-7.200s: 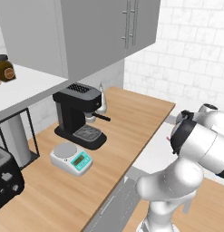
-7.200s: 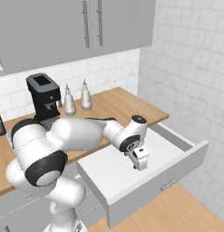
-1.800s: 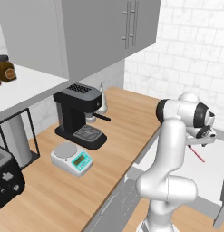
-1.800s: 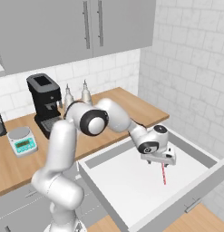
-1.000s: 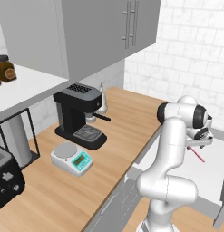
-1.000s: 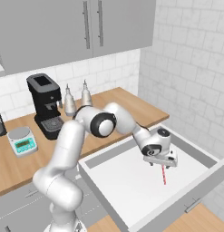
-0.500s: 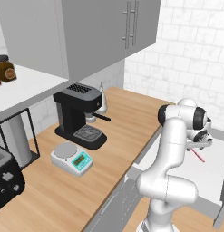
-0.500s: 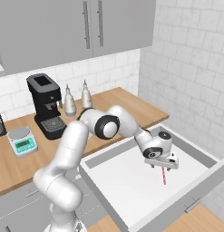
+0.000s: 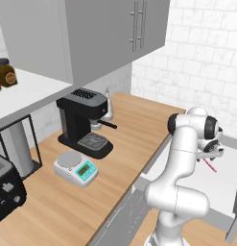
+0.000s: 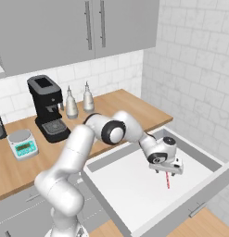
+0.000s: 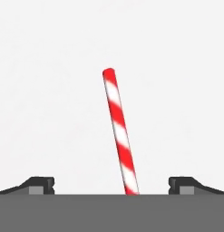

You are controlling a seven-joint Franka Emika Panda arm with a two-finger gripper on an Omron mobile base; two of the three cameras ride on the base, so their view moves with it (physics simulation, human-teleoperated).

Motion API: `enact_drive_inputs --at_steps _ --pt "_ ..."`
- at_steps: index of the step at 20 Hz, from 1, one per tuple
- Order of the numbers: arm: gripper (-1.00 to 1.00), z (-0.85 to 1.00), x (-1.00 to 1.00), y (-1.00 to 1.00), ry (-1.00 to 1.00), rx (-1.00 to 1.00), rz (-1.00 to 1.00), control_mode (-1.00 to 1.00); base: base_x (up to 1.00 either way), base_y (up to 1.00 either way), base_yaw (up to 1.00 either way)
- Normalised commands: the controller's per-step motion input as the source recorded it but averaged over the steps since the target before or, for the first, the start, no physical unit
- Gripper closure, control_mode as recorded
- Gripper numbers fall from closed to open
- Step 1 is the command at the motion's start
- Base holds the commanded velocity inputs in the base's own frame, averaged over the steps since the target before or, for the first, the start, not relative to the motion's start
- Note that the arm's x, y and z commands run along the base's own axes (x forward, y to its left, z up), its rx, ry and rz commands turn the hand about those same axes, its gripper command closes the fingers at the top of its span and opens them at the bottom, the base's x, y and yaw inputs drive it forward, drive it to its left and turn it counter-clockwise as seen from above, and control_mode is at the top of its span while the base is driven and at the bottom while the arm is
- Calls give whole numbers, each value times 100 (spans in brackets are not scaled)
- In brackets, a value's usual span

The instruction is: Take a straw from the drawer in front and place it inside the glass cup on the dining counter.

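The pincer [image 10: 168, 172] hangs low inside the pulled-out drawer [image 10: 190, 150], its jaws spread wide with both tips well apart. The straw [image 11: 119, 132] lies flat on the drawer's pale floor directly beneath, running out from between the tips, touching neither, its far end pointing away from the hand.

Smooth striped straw [image 11: 119, 136]; matt pale drawer [image 10: 130, 185] floor.

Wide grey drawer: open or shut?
Open. The wide light-grey drawer is pulled out, its pale floor exposed, with the red-striped straw lying inside under the hand.
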Motion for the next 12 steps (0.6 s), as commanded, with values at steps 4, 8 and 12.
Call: enact_drive_inputs --at_steps 4,8,12 --pt "-100 -16 6 -5 0 0 0 -100 0 0 0" --pt "-100 -16 7 -3 0 0 0 -100 0 0 0" --pt "-100 -16 8 -2 0 0 0 -100 0 0 0"
